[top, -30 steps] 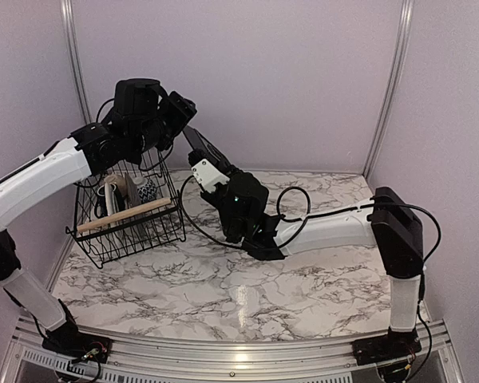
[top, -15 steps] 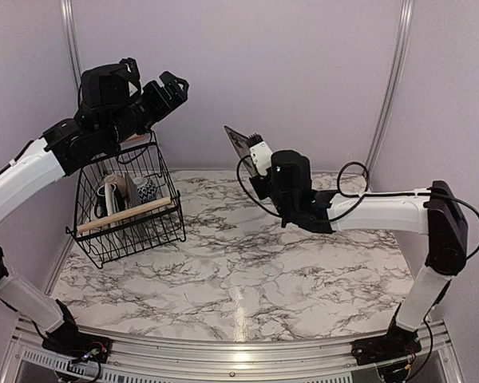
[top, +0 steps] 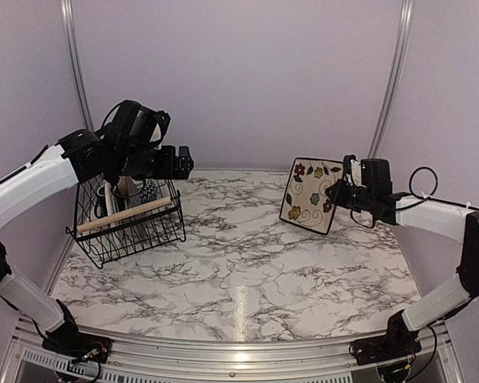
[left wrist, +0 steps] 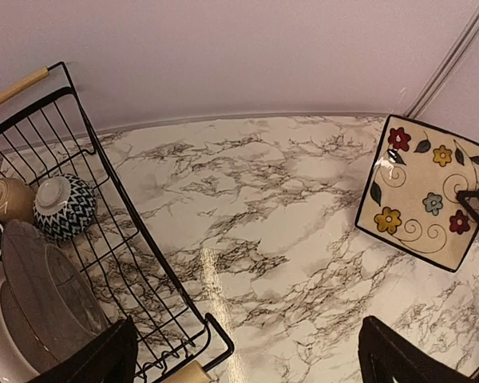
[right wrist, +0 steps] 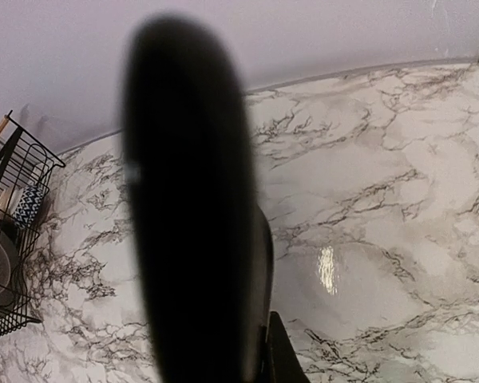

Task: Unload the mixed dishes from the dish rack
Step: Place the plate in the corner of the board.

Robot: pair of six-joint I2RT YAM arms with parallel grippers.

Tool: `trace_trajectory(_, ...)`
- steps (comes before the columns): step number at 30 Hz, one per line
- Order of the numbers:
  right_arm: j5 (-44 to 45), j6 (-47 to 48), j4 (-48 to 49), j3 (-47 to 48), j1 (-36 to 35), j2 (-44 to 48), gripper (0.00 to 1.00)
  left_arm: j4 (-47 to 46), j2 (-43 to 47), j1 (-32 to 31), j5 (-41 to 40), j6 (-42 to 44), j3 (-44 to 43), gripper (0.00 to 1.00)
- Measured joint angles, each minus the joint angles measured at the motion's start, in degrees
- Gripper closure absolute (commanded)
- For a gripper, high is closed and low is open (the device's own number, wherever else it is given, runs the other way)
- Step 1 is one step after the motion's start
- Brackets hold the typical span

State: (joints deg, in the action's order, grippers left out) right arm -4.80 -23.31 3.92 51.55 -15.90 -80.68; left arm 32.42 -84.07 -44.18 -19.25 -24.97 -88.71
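got the square plate (top: 310, 194) pinched at its right edge in the right gripper (top: 335, 194), jaws closed tight on it. holding it up on edge and tilted over the right side of the marble table (top: 247, 271), cream flowered face turned toward the left arm, dark rim all round. from the right wrist, only showing edge-on as a big dark blur. well apart from the dish rack (top: 136, 235), which is parked way over on the left near the back wall. hanging the left gripper (top: 180, 162) above the rack's right side, fingers (left wrist: 104, 359) spread wide with nothing between them. inside the rack: a blue zigzag bowl (left wrist: 64, 206) just beside a cream bowl (left wrist: 6, 199), plus a couple of plates (left wrist: 52, 291) standing on edge. wooden handle (top: 124, 215) running across the near side.
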Motion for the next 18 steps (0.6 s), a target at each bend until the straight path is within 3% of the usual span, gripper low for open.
trace_trajectory(5,-12.52,-7.32,-2.12,-3.63,5.81,-0.09,1.00,5.68,-1.11,0.00,2.01,2.16,1.03,0.03)
trace_trajectory(11,-25.88,-17.84,7.06,-7.26,15.13,-3.82,1.00,8.35,-1.46,0.00,2.73,3.19,1.05,0.03)
trace_trajectory(18,-31.52,-24.98,15.32,-8.63,23.63,-13.14,1.00,8.61,-1.38,0.00,2.49,3.13,1.92,0.02)
